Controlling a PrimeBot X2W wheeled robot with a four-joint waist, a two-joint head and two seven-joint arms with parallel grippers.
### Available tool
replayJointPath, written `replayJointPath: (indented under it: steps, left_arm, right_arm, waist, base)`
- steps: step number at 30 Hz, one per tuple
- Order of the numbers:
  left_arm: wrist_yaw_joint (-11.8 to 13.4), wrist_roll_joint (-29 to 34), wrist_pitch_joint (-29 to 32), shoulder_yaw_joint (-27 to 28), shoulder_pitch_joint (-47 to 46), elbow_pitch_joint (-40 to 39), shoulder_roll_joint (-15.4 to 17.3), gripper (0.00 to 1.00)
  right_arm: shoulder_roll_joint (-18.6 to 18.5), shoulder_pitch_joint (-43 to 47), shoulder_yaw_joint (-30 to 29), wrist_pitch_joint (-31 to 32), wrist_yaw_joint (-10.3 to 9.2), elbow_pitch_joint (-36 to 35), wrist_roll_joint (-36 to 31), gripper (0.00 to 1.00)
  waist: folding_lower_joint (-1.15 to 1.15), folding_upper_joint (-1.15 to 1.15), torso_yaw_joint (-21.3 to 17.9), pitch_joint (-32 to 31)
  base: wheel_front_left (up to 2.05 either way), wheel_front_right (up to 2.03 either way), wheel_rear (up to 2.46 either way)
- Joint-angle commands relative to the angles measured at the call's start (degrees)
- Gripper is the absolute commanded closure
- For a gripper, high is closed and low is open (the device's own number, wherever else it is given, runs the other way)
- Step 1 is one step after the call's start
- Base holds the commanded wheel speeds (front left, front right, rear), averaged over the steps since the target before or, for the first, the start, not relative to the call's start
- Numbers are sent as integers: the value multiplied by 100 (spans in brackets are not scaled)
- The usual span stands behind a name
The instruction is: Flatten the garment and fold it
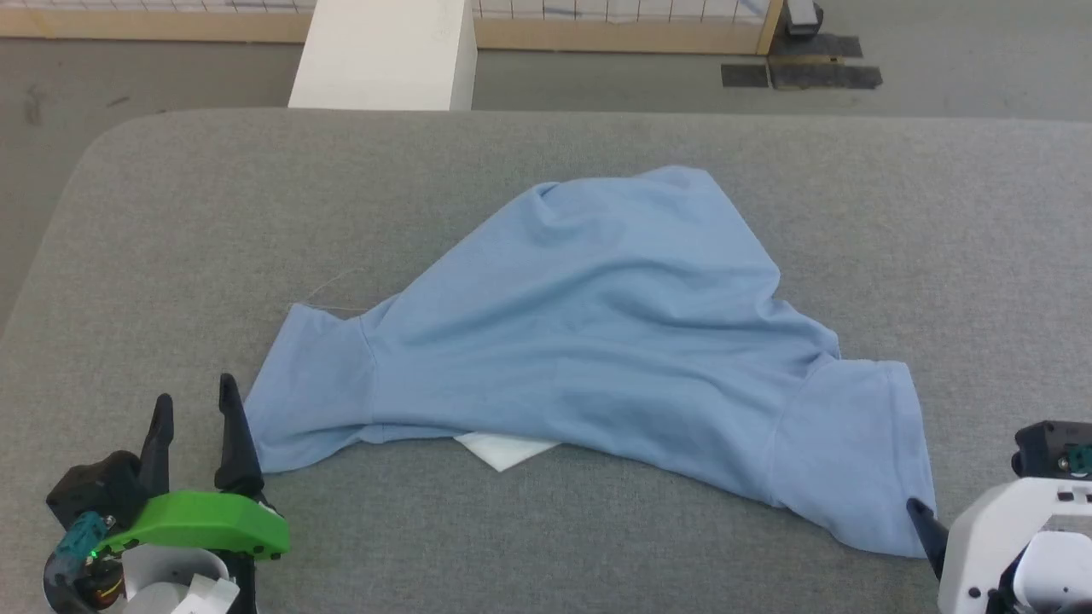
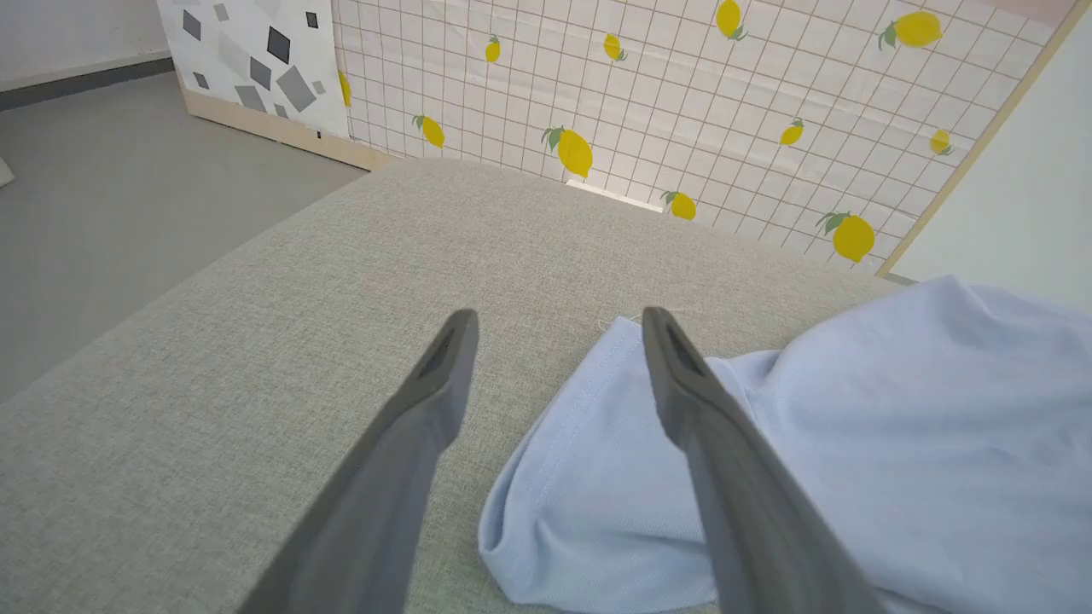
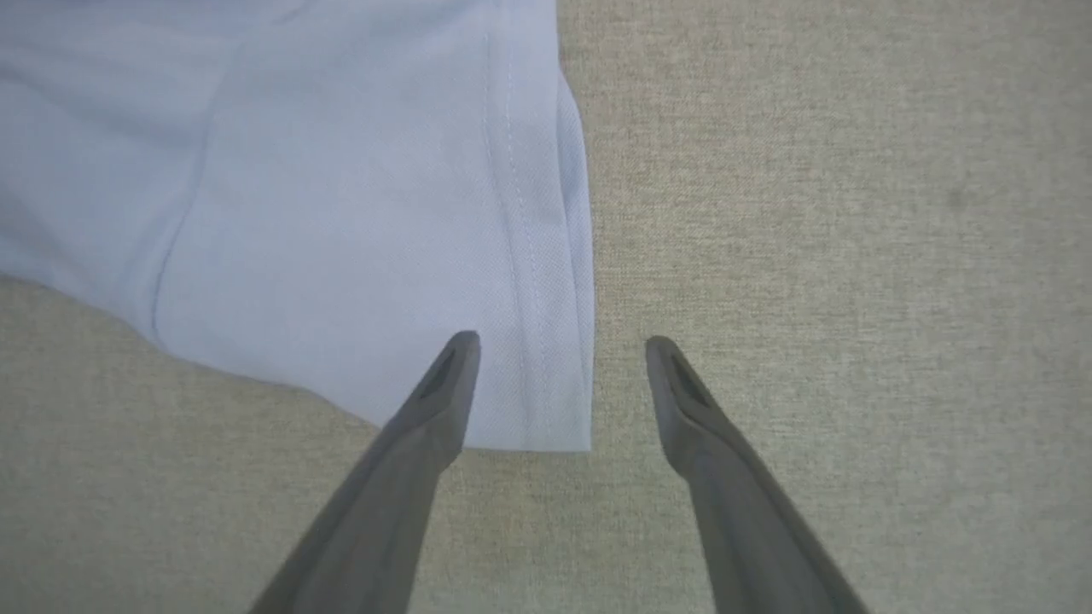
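Note:
The garment [image 1: 597, 341], a light-blue short-sleeved shirt, lies rumpled in the middle of the grey padded table [image 1: 171, 213], both sleeves spread toward me. A white piece [image 1: 503, 448] peeks from under its near edge. My left gripper [image 1: 194, 405] stands open just left of the left sleeve [image 1: 307, 392]. In the left wrist view that sleeve [image 2: 589, 477] lies beneath the left gripper's [image 2: 559, 320] right-hand finger. My right gripper [image 3: 559, 345] is open above the hemmed corner of the right sleeve [image 3: 384, 256], one finger over the cloth and one over bare table. One right fingertip [image 1: 921, 516] shows by the sleeve's edge.
Beyond the table's far edge stand a white block [image 1: 384, 51] and a wood-framed screen with a lemon pattern [image 2: 682, 102]. Dark mats [image 1: 802, 75] lie on the grey floor. The table's rounded left corner [image 1: 94, 145] drops off to the floor.

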Motion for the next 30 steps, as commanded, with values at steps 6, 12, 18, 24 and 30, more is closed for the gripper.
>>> replayJointPath:
  steps: [6, 12, 18, 24, 30]
  left_arm:
    - [1, 47, -22, -52, -201, 34, -12, 0]
    - [-26, 35, -34, -95, -293, 104, -15, 0]
    - [-68, 0, -47, -123, -331, 225, -19, 0]
    - [-89, -14, -62, -150, -348, 316, -33, 0]
    - [-72, -18, -72, -147, -269, 338, -20, 0]
  right_arm:
    - [2, 120, 65, 368, -6, 86, 3, 0]
    - [2, 7, 244, 387, -6, 577, -37, 0]
    - [2, -139, 471, 298, -6, 986, -83, 0]
    - [2, -231, 553, 211, -6, 1118, -121, 100]
    - [2, -339, 217, -132, -6, 977, 38, 100]
  waist:
    - [0, 0, 8, 211]
    - [0, 0, 72, 283]
    - [0, 0, 134, 282]
    - [0, 0, 171, 223]
    - [0, 0, 137, 87]
  base:
    - [0, 0, 0]
    - [0, 0, 0]
    - [0, 0, 0]
    - [0, 0, 0]
    - [0, 0, 0]
